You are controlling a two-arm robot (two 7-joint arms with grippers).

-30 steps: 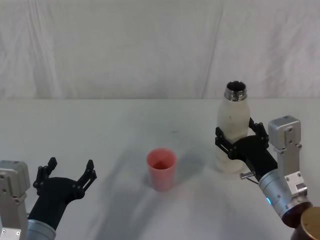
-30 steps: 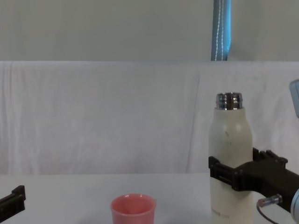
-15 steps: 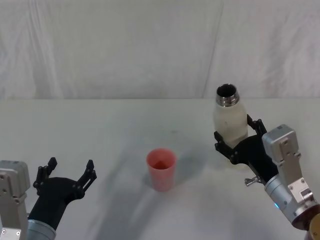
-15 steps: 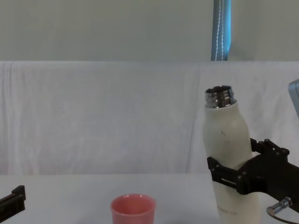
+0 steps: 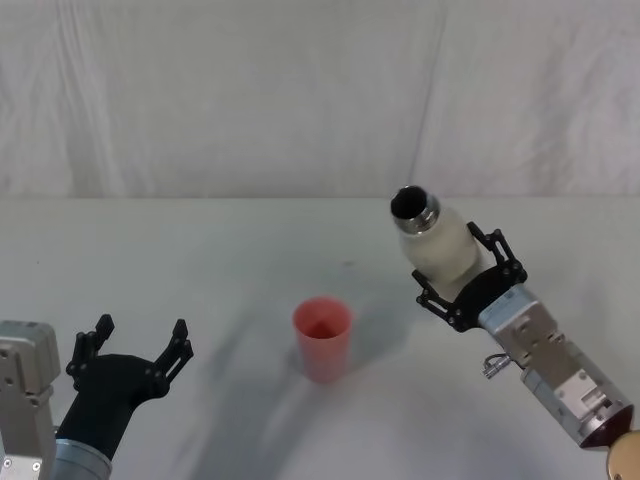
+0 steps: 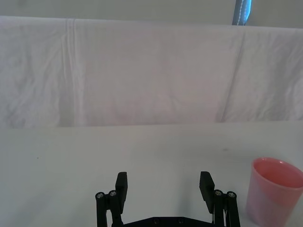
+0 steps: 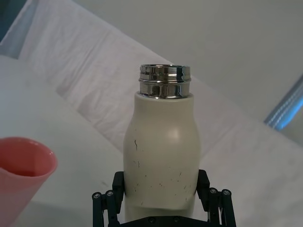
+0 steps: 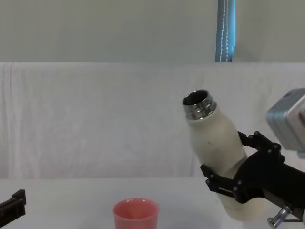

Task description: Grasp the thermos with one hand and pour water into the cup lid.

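White cloth hangs behind the bench [image 5: 200,250], and the pink cup [image 5: 322,338] stands alone near the middle; everything else is easiest placed from that cup. Off to the cup's right and raised above it, the right hand [image 5: 462,283] is clamped around the lower body of the cream bottle [image 5: 432,236], a finger on each side, with the bottle clear of the bench and leaning so its open steel neck points toward the cup. From the chest view the mouth is well above the cup's rim and not yet over it; it sits to the right of the cup with a clear gap between. That is where I would worry: if the tilt deepens before the mouth is over the cup, water should land on the bench short of it, and from that height the stream could splash or miss such a small opening. The grip is low on a smooth, rounded body, so the bottle might turn or slip in the fingers as it tips further. The cup looks light; a knock from the neck could topple it. To the cup's left and nearer the robot, the left hand [image 5: 135,365] waits low with its fingers spread, holding nothing.
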